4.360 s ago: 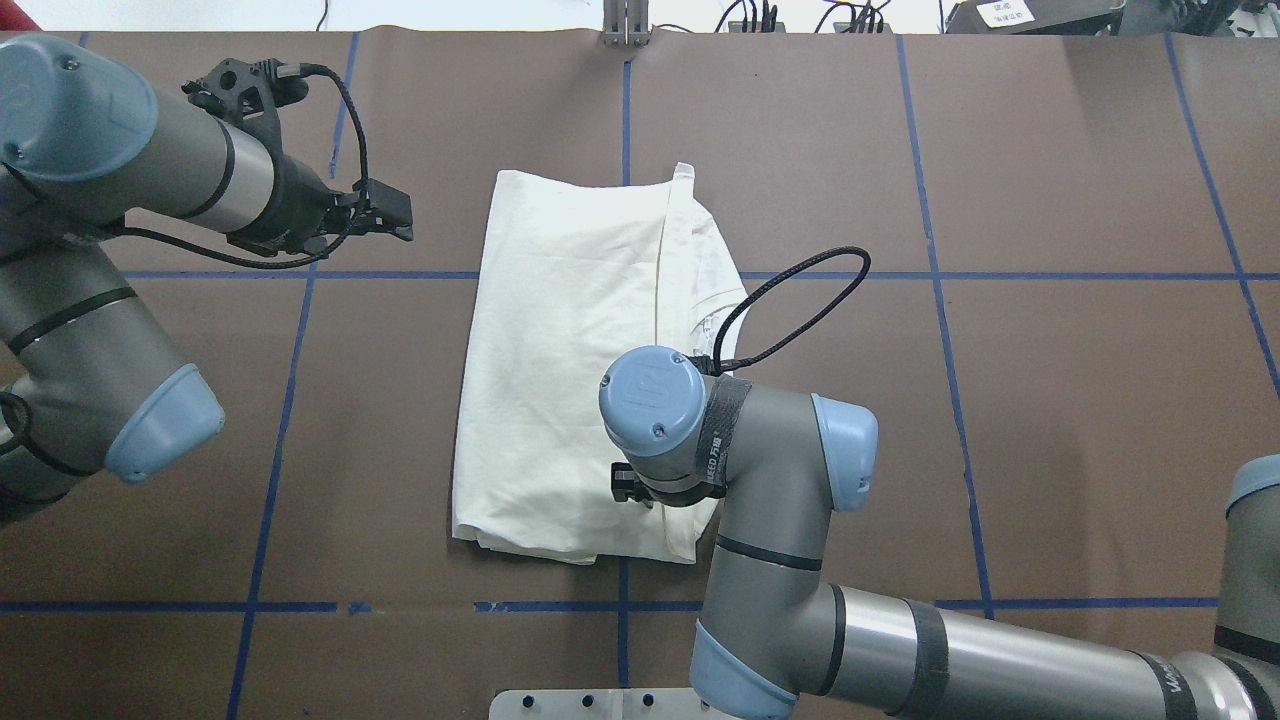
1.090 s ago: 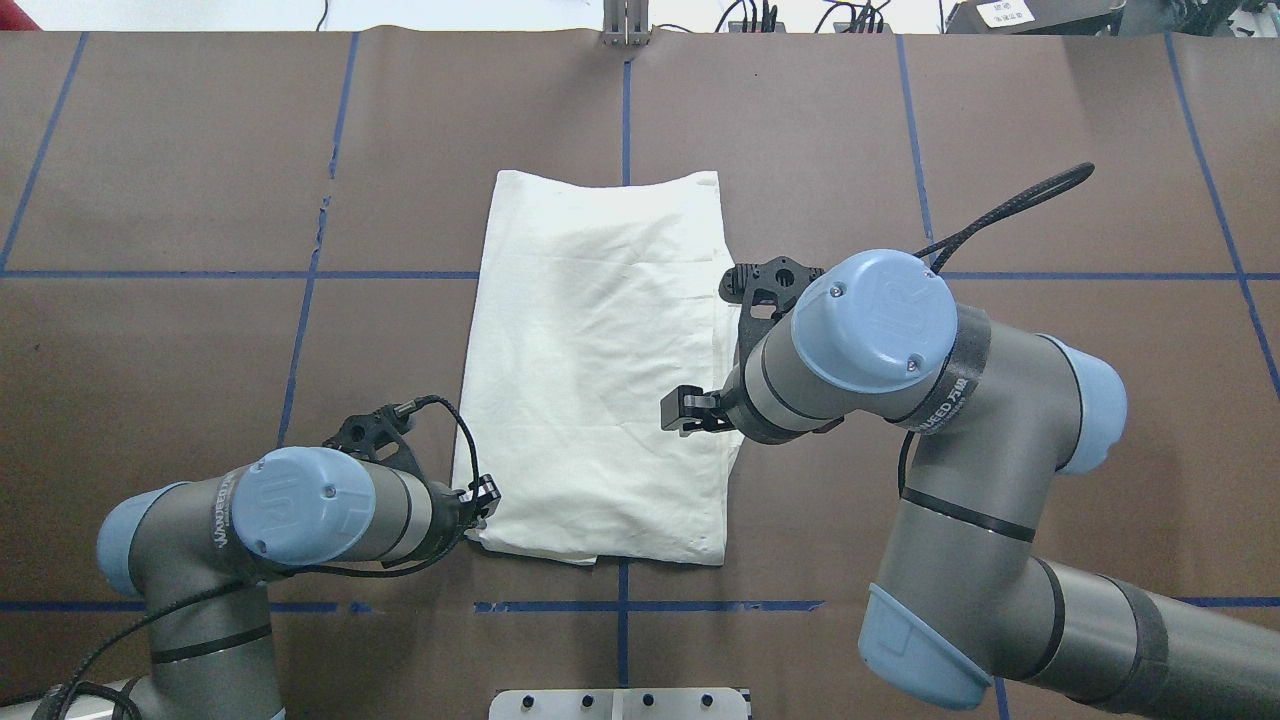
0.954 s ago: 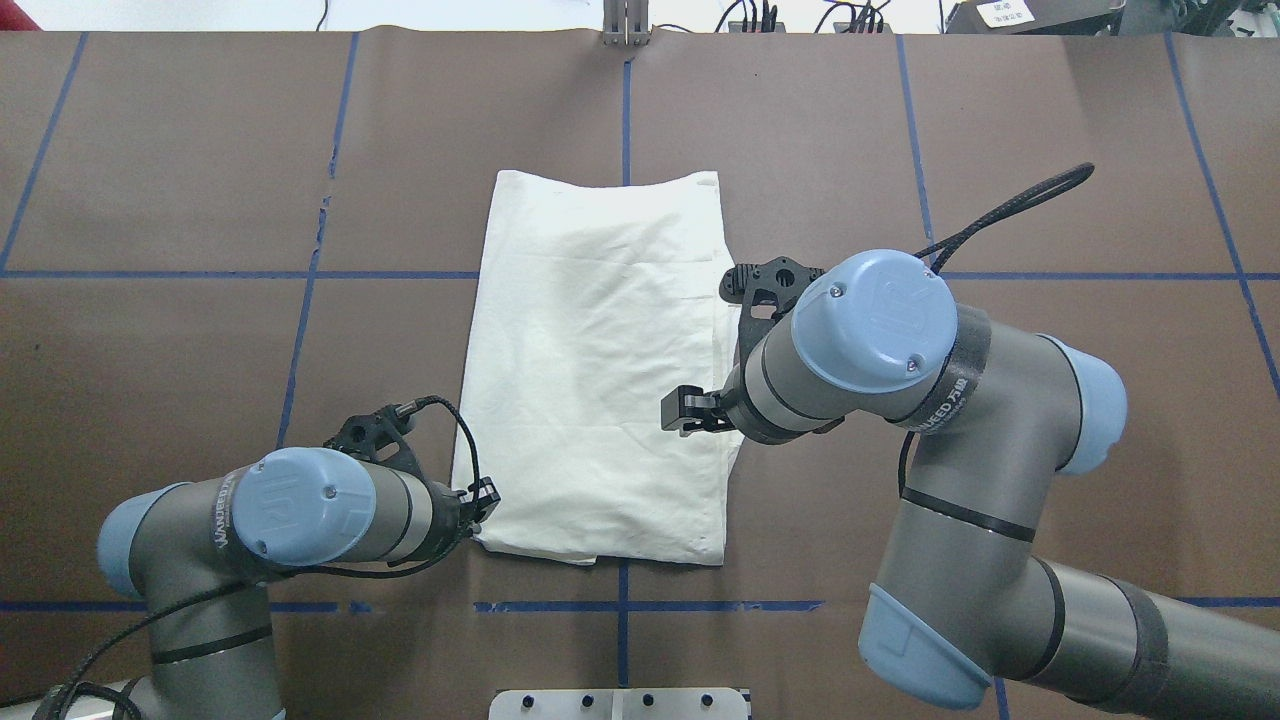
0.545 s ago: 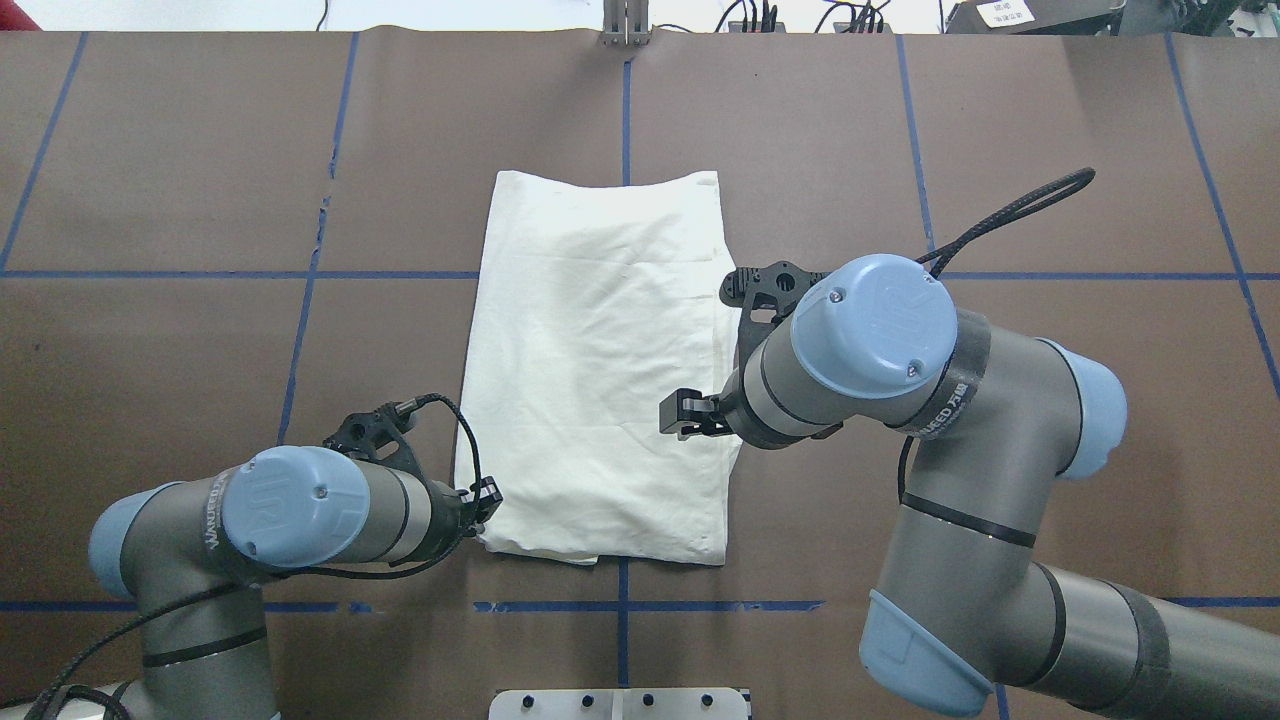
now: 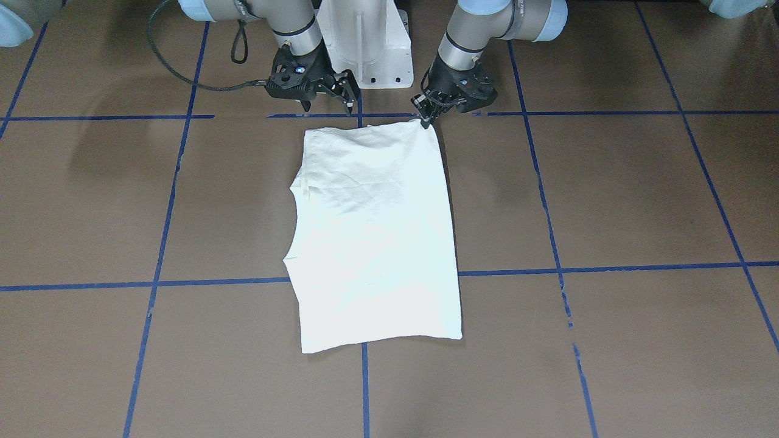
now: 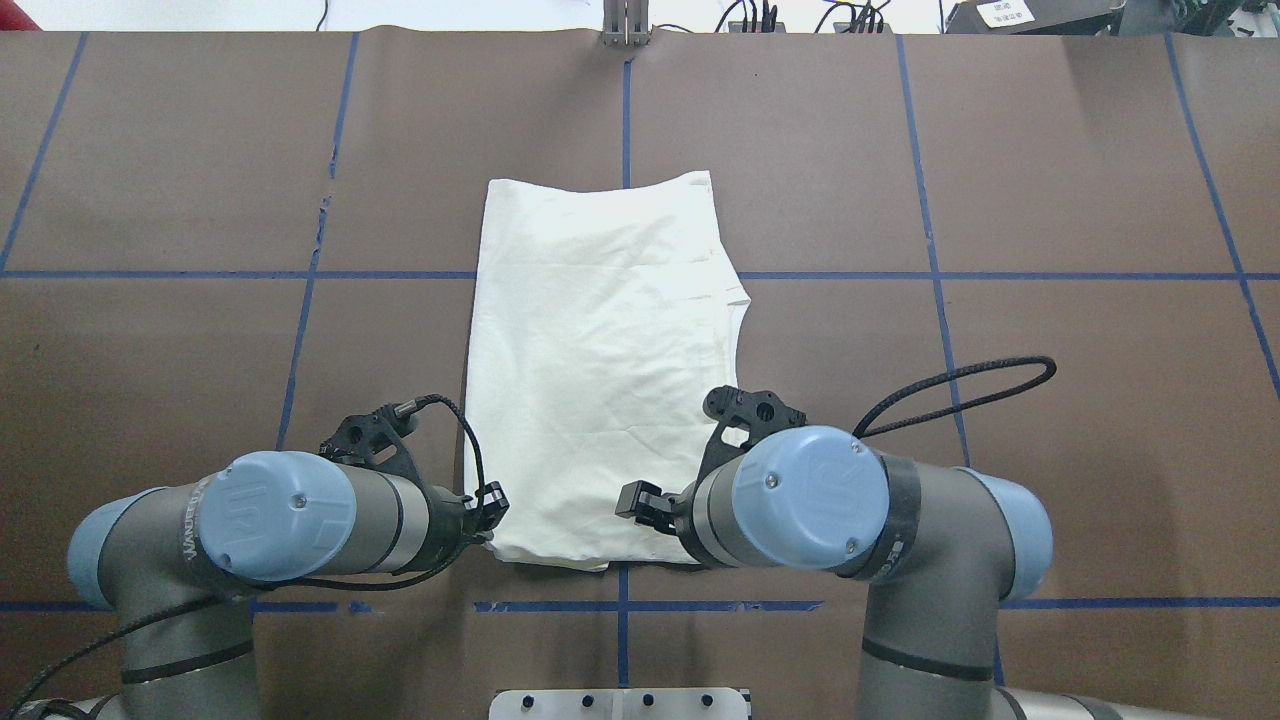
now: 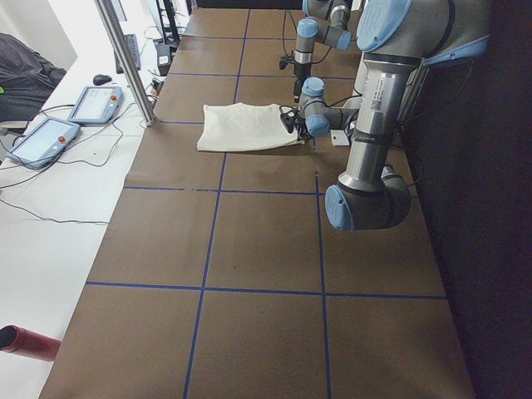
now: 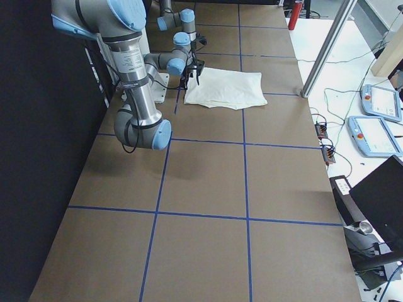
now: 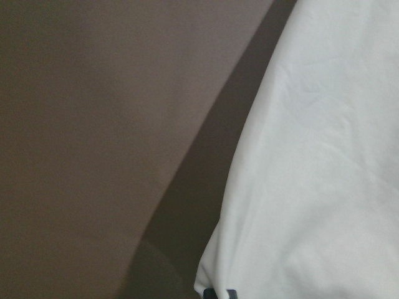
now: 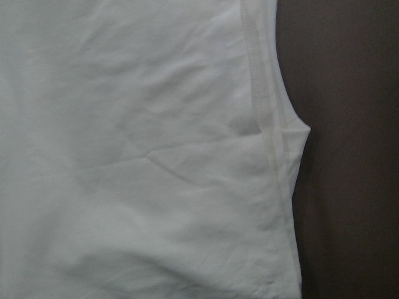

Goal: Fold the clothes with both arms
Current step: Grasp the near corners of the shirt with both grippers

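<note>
— How many garments?
— One T-shirt (image 5: pixel 374 231).
— Arms?
— Two: left arm (image 6: pixel 290 515), right arm (image 6: pixel 810 500). Two grippers: left gripper (image 5: pixel 424 118), right gripper (image 5: pixel 327 100).
— Other things?
— Two tablets (image 7: pixel 96 104), one pedestal (image 5: pixel 365 42), one red cylinder (image 7: pixel 25 342).

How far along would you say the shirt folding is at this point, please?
Done: the T-shirt lies as a long narrow panel, no sleeves sticking out. In hand: the left tool appears pinched on one robot-side corner; the right tool hovers open by the other. Left: grasp that corner, then probably fold the robot-side end over to the far end.

overhead: behind, down | front: opposite | wrists: close on shirt (image 10: pixel 124 156)
</note>
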